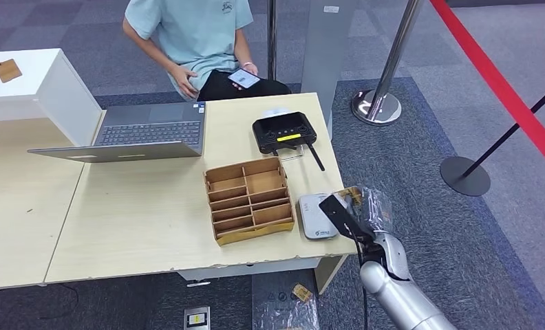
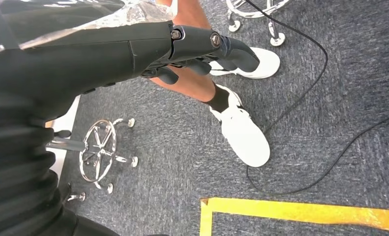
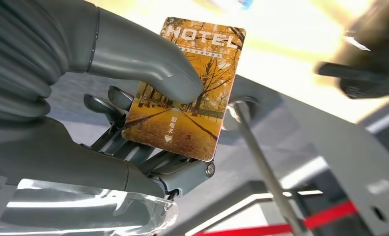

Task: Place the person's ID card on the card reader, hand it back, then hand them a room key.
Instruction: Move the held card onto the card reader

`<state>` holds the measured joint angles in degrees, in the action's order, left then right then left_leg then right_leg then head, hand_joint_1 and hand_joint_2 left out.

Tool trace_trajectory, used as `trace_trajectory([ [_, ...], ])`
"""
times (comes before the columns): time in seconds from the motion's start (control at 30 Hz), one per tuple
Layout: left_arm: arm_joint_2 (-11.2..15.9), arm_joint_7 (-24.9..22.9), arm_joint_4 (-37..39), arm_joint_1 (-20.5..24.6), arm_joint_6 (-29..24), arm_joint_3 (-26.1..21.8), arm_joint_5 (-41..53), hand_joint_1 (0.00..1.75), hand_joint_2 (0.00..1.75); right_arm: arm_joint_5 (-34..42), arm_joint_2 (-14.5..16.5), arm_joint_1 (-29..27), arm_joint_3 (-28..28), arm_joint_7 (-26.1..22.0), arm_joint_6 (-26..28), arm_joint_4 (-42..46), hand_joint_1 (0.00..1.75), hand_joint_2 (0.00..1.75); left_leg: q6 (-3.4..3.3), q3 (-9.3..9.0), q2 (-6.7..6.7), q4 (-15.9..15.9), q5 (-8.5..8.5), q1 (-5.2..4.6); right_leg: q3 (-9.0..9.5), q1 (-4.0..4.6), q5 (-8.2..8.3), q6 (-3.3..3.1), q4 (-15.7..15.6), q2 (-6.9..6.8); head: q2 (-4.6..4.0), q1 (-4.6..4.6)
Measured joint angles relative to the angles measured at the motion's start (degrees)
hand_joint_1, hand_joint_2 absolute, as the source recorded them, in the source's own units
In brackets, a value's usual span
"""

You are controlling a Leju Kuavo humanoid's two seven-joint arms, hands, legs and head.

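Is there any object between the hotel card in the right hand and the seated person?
The right hand holds the hotel card. Between it and the person lie the card reader and a black controller, both low.

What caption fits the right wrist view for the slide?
Right hand pinches an orange HOTEL room key card between thumb and fingers.

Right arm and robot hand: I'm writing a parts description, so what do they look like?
The right arm is a smooth silver tube. The right robot hand has a grey ribbed cover, a thick grey thumb, darker metal fingers with visible screws, and clear plastic wrap near the wrist.
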<state>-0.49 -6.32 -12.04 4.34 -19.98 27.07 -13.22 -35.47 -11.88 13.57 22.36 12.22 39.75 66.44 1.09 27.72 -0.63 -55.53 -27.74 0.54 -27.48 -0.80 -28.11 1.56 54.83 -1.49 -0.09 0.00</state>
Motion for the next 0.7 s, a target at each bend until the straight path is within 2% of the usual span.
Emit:
trace_trajectory([
  [0.33,0.0,0.3,0.0,0.1,-0.3,0.3,-1.3,0.0,1.75,17.5,2.5,-0.2,-0.5,-5.0,-3.0,-6.8,1.75,1.75,0.01,0.0,-0.01,0.0,0.01,0.01,0.02,0.04,0.0,0.0,0.0,0.01,0.0,0.01],
  [0.5,0.0,0.3,0.0,0.1,-0.3,0.4,-1.7,0.0,1.75,20.8,3.4,0.4,0.5,-6.2,-3.0,-8.0,1.75,1.75,0.01,-0.02,-0.01,0.0,0.01,0.0,0.03,0.04,0.01,0.0,0.0,0.01,0.0,0.0],
  [0.7,0.0,0.3,0.0,0.1,-0.3,0.8,-2.0,0.0,1.75,20.9,3.7,1.2,1.9,-6.3,-1.5,-8.4,1.75,1.75,0.01,-0.04,-0.01,0.0,0.02,0.0,0.05,0.04,0.03,0.0,0.0,0.01,0.0,0.0],
])
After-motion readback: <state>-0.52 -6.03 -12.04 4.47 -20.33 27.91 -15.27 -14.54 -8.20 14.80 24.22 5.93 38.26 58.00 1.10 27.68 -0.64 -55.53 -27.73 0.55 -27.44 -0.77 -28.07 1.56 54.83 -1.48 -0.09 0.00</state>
